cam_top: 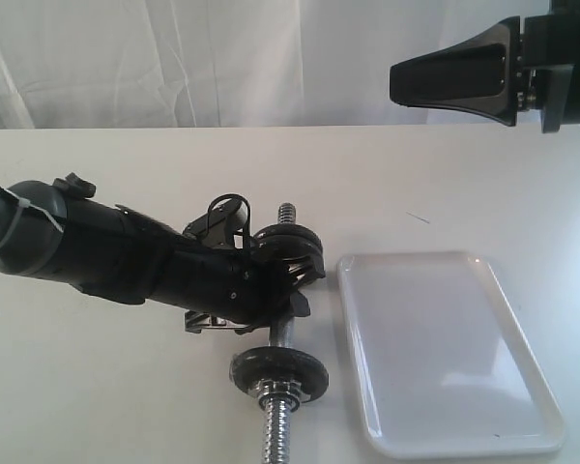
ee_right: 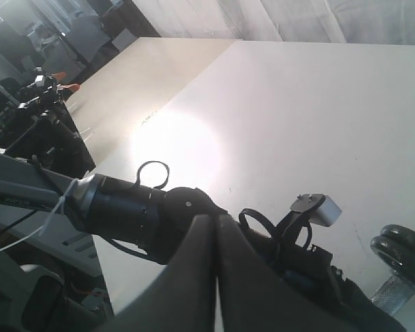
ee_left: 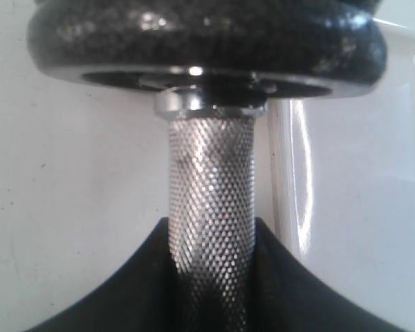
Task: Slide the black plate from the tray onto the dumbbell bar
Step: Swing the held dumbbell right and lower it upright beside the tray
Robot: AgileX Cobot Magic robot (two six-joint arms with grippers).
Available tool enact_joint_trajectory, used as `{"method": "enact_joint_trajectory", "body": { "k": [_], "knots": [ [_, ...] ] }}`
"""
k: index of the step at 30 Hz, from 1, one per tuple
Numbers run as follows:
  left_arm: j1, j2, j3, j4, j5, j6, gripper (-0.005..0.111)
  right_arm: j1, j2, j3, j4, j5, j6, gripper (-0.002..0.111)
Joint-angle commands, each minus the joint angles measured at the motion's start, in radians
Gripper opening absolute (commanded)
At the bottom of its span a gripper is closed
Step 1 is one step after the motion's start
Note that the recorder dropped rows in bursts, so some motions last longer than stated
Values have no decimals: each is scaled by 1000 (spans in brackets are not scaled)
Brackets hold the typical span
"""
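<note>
The dumbbell bar [cam_top: 282, 333] lies on the white table, left of the tray [cam_top: 445, 348]. My left gripper [cam_top: 288, 290] is shut on the bar's knurled middle [ee_left: 211, 187], its jaws on either side of it [ee_left: 211, 232]. One black plate [cam_top: 278, 372] sits on the bar's near end. More black plates [cam_top: 290, 244] sit on the far end. The white tray holds nothing. My right gripper [cam_top: 398, 85] hangs high above the table's back right, shut and empty [ee_right: 216, 218].
The bar's threaded near end [cam_top: 275, 430] reaches the table's front edge. The tray's rim [ee_left: 287, 173] runs close beside the bar. My left arm [ee_right: 138, 207] lies low across the table's left half. A white curtain hangs behind.
</note>
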Motion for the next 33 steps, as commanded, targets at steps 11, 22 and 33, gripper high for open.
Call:
{"method": "enact_joint_trajectory", "body": {
  "k": [11, 22, 33],
  "knots": [
    [-7, -76, -25, -17, 44, 4, 0, -3, -5, 4, 15, 4, 0, 0],
    [-7, -76, -25, -17, 42, 4, 37, -3, -5, 4, 15, 4, 0, 0],
    [-7, -76, -25, -15, 42, 4, 39, -3, -5, 4, 15, 4, 0, 0]
  ]
}}
